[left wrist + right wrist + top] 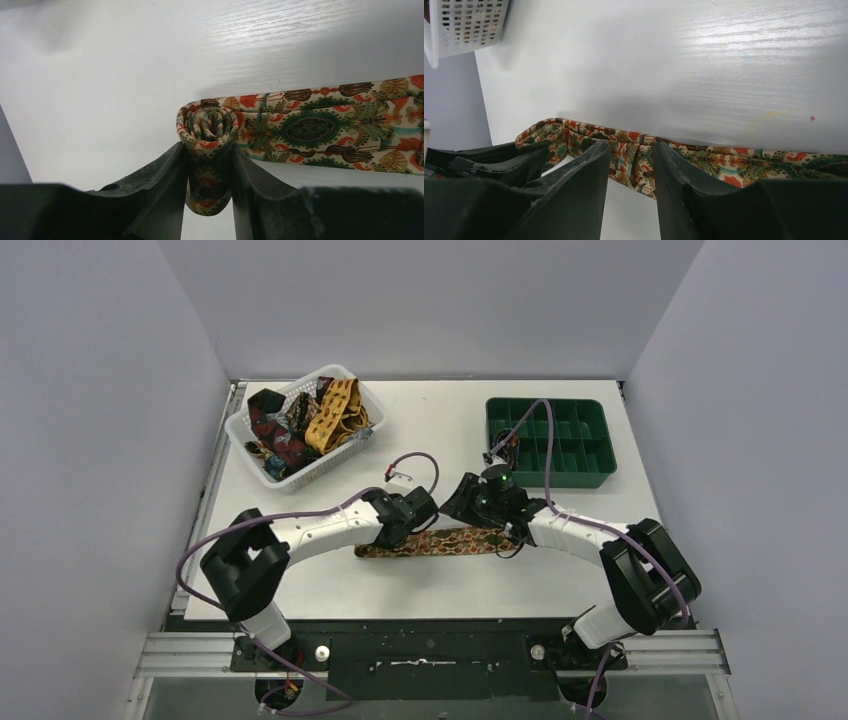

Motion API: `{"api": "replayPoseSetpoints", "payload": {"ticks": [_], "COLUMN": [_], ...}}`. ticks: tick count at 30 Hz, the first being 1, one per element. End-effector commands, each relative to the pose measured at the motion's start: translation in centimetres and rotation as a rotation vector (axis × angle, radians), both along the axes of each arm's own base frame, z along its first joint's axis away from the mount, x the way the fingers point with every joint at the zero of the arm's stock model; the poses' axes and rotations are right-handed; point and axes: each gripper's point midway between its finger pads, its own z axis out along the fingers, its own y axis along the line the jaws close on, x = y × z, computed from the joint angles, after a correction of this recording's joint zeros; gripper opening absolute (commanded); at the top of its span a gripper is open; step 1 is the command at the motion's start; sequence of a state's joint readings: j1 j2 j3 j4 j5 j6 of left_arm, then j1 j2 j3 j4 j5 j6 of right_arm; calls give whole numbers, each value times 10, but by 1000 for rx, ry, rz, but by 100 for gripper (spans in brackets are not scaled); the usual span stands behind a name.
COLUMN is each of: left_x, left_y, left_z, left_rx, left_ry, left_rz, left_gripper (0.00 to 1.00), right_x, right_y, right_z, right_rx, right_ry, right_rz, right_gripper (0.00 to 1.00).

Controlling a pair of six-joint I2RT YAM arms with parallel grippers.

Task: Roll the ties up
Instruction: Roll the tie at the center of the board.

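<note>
One brown-orange multicolour tie (450,541) lies stretched across the table's near middle. One end is wound into a small coil (207,125), and my left gripper (209,165) is shut on that coil. The flat length of the tie (320,127) runs off to the right in the left wrist view. My right gripper (631,162) is part open and empty above a bunched part of the same tie (724,162) farther along. From above, the left gripper (412,523) and the right gripper (503,530) stand close together over the tie. More ties (330,415) lie in a heap in the basket.
A white perforated basket (290,387) stands at the back left, its corner visible as basket (469,22) in the right wrist view. At the back right stands a green compartment tray (550,481). Purple cables loop off both arms.
</note>
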State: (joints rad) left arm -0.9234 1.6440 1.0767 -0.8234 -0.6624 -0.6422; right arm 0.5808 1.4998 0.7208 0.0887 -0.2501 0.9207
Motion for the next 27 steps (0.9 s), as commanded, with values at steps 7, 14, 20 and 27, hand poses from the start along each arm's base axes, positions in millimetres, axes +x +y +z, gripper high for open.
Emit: {"api": "replayPoseSetpoints", "payload": {"ticks": [7, 14, 20, 27], "left_x": [5, 1, 5, 16], "left_y": [-39, -66, -86, -96], "left_z": [-10, -29, -25, 26], "left_rx": [23, -70, -164, -336], "left_ry": [49, 120, 112, -7], "left_rz": [-68, -93, -81, -55], "left_gripper": [37, 42, 49, 62], "right_x": [7, 8, 10, 12], "right_y": [-14, -28, -31, -18], "right_z": [16, 14, 18, 39], "right_rx": [7, -9, -5, 59], "right_ry": [-52, -48, -56, -143], "right_rz": [-50, -82, -83, 2], "right_gripper": [38, 39, 40, 47]}}
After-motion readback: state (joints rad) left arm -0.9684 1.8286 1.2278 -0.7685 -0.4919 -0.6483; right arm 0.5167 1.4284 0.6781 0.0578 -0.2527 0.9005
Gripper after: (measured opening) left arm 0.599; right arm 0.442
